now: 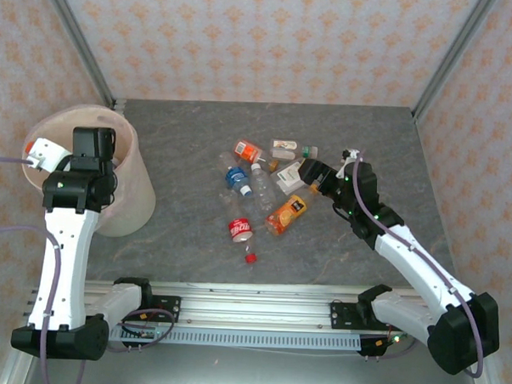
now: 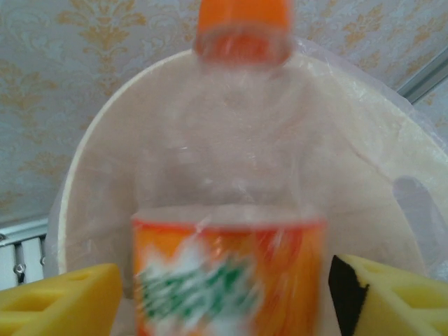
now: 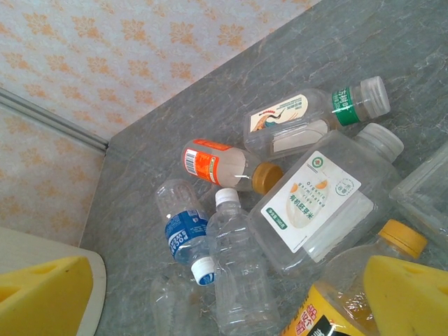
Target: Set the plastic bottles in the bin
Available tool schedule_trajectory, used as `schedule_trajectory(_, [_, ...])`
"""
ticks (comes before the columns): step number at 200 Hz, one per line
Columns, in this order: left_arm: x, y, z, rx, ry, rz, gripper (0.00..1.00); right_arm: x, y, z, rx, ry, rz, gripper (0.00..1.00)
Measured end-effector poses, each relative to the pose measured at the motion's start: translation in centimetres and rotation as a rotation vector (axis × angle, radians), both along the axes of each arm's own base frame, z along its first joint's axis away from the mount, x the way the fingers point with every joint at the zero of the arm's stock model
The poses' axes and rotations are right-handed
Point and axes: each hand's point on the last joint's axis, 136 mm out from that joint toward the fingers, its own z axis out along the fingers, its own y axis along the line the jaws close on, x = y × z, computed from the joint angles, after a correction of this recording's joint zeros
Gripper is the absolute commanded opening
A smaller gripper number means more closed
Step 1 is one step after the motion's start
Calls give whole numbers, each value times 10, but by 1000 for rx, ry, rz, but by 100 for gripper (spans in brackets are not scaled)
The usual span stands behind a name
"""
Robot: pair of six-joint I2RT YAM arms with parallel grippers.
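My left gripper (image 1: 94,155) hangs over the bin (image 1: 128,203), a pale beige bucket at the table's left. In the left wrist view an orange-labelled plastic bottle (image 2: 231,280) with an orange cap is blurred between the yellow pads (image 2: 63,301). A gap shows beside it, so the jaws are open, and the bin's rim (image 2: 84,161) lies behind it. My right gripper (image 1: 301,173) stands open well above the table, at the right side of the pile of plastic bottles (image 1: 261,182). Between its pads (image 3: 406,294) lie a blue-labelled bottle (image 3: 183,231), a clear bottle (image 3: 241,266) and a yellow-labelled one (image 3: 329,308).
More bottles lie mid-table: a red-labelled one (image 1: 240,231) nearest the arms, an orange one (image 1: 286,213), a white-labelled flask (image 3: 318,203), a green-banded bottle (image 3: 308,115) and an orange-red labelled one (image 3: 213,164). Patterned walls close off the back and sides.
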Motion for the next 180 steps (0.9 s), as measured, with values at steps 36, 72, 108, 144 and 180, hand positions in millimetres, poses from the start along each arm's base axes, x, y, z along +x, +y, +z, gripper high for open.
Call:
schedule_trajectory(36, [-3,-1,4,-4,-2,-5,91,0,0,-2,-2,4,0,99])
schedule_trajectory(72, [-6,-6,9,-20,-30,-38,100,1,1,-4,-5,11,1,99])
schedule_trajectory(108, [8,-21,16,-58,-40,-170,100,2,1,-8,-10,23,1,99])
schedule_trajectory(144, [42,-62,19,-181,-104,-431,99,3,1,-10,-12,25,-1,99])
schedule_trajectory(180, [82,-148,21,-276,-91,-798,100,4,-1,-10,-17,23,-11,99])
